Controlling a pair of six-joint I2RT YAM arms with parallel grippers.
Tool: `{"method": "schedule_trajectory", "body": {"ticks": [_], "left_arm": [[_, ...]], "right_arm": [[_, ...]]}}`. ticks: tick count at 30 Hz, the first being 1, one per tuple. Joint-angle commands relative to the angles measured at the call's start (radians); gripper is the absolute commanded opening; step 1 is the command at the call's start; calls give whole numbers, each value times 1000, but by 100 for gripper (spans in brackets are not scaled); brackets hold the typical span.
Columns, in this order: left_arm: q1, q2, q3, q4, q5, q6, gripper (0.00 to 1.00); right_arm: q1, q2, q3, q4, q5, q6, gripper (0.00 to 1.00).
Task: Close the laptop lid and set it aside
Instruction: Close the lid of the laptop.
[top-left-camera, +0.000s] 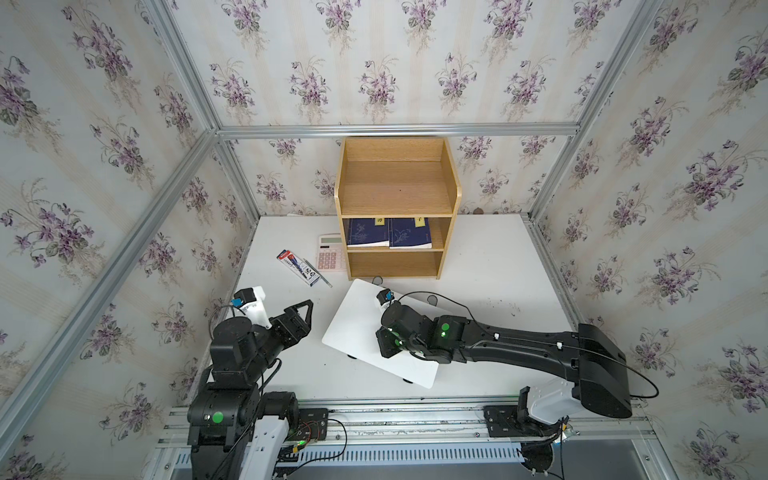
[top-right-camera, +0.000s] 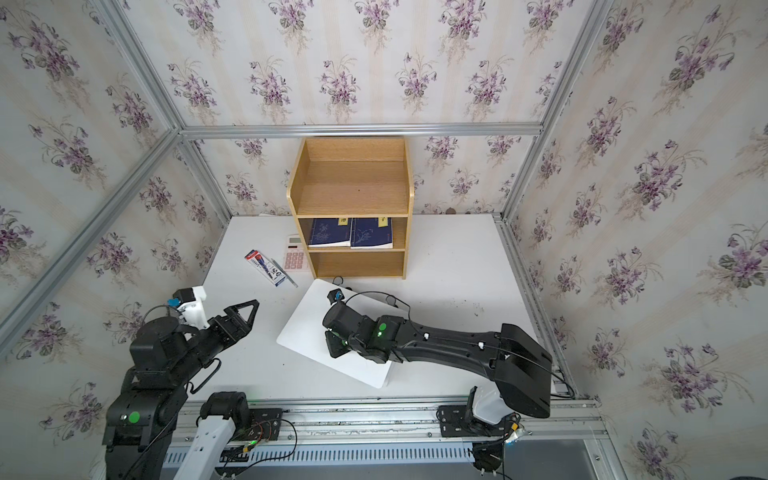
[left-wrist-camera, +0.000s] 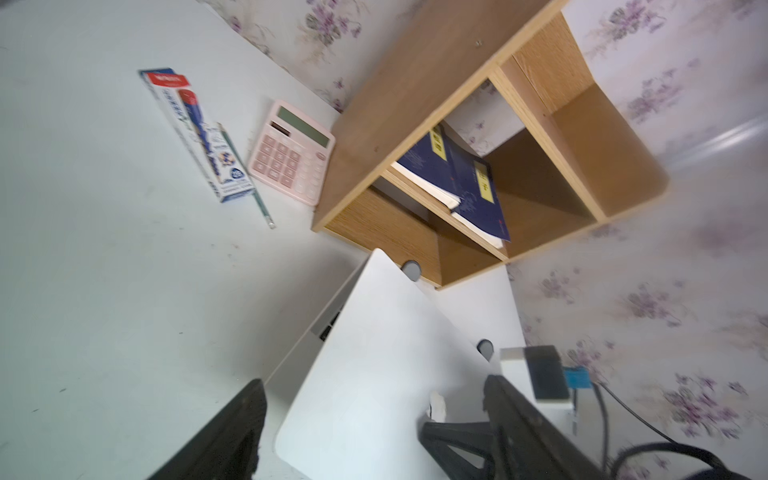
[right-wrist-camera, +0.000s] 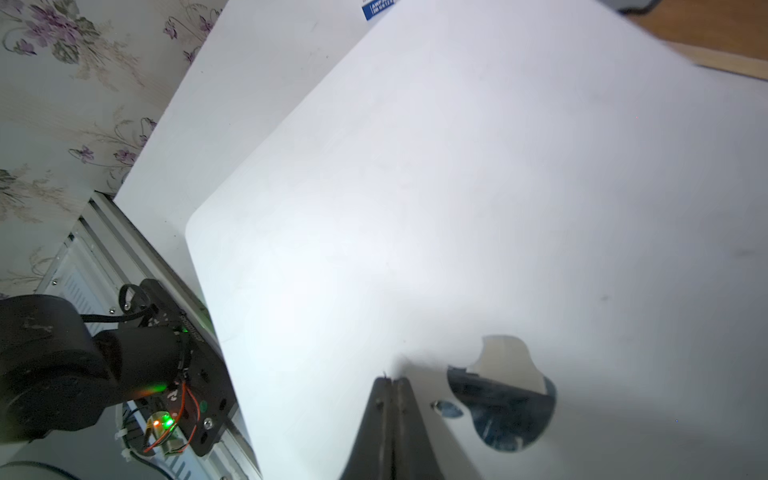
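The laptop (top-left-camera: 357, 328) lies askew mid-table on the near side of the shelf (top-left-camera: 397, 266), the laptop lid (left-wrist-camera: 374, 332) nearly down (keys peek at its left edge); the right gripper (right-wrist-camera: 390, 380), jaws together, presses its smooth top and might skid, while the left gripper (left-wrist-camera: 374, 382), jaws apart, holds nothing.

Floral wallpaper (top-left-camera: 374, 62) rises behind a wooden shelf unit (top-left-camera: 395, 191).
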Motion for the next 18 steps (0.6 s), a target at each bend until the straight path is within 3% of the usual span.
{"method": "schedule_trajectory", "body": {"ticks": [1,3,8,16,18], "left_arm": [[0,36,-69,202,240,-53,78],[-1,70,-129,264,284,-69,73],[-42,144,-237,351,266,-90,63],[-346,388,-251,460,-9,-48,63],[-386,469,-246,485,-28,-44,62]], "right_arm": [[0,5,-60,101,7,12,0],[0,-14,-125,179,20,19,0],[1,-41,-220,291,44,44,0],[1,-21,-263,315,87,62,0],[-1,-4,-258,298,99,66,0]]}}
